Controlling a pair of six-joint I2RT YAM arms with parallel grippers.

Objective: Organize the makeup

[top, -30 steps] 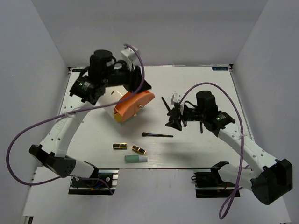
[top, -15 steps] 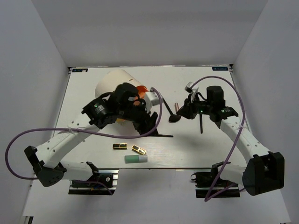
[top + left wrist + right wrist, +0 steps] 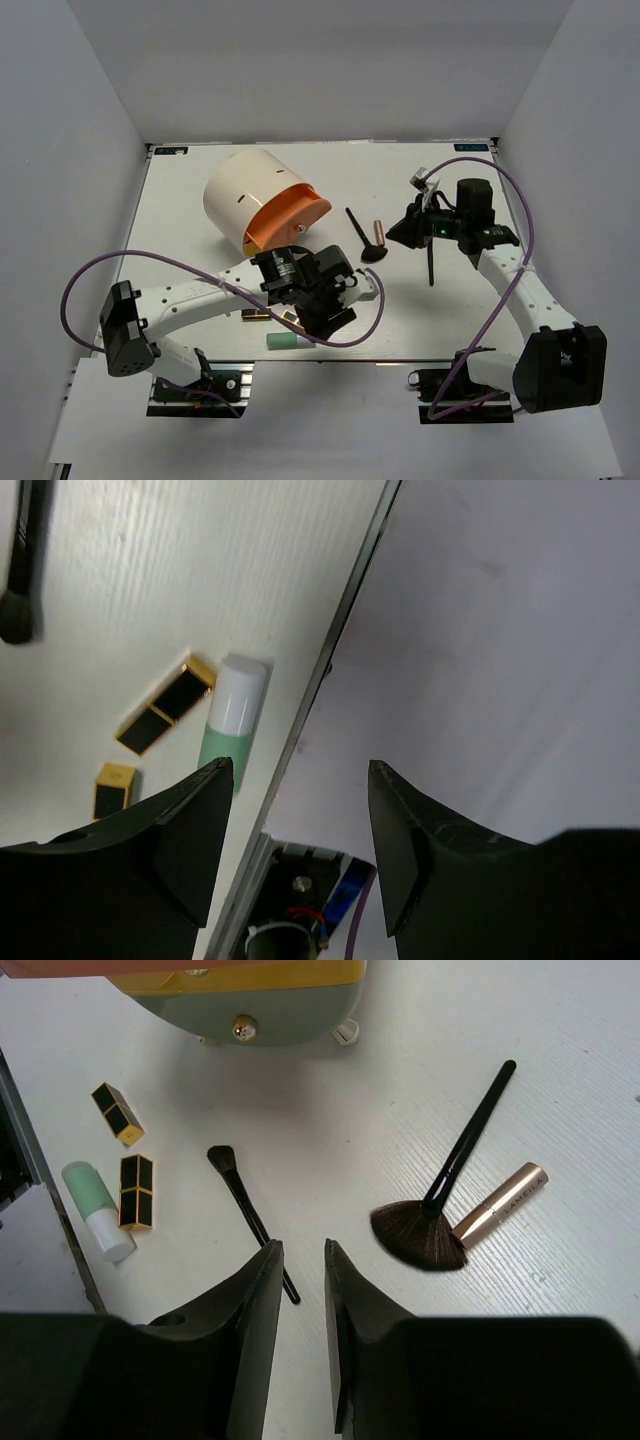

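My left gripper [image 3: 318,308] is open and empty, low over the table's front edge [image 3: 335,630]. In its wrist view [image 3: 300,770] a mint-green tube [image 3: 232,723] and two gold-and-black cases [image 3: 165,705] [image 3: 113,788] lie just left of the jaws. My right gripper [image 3: 397,234] is empty, its jaws a narrow gap apart [image 3: 303,1250]. It hovers near a fan brush [image 3: 450,1190], a rose-gold lipstick [image 3: 500,1200] and a slim black brush [image 3: 250,1215].
The big cream cylinder with an orange face [image 3: 255,200] lies at the back left. Another black brush [image 3: 431,268] lies under the right arm. The left arm covers the slim brush and one case in the top view. Grey walls ring the table.
The left arm has swung from the cylinder down to the front edge over the cases and tube. The right gripper has drawn back to the right, away from the fan brush.
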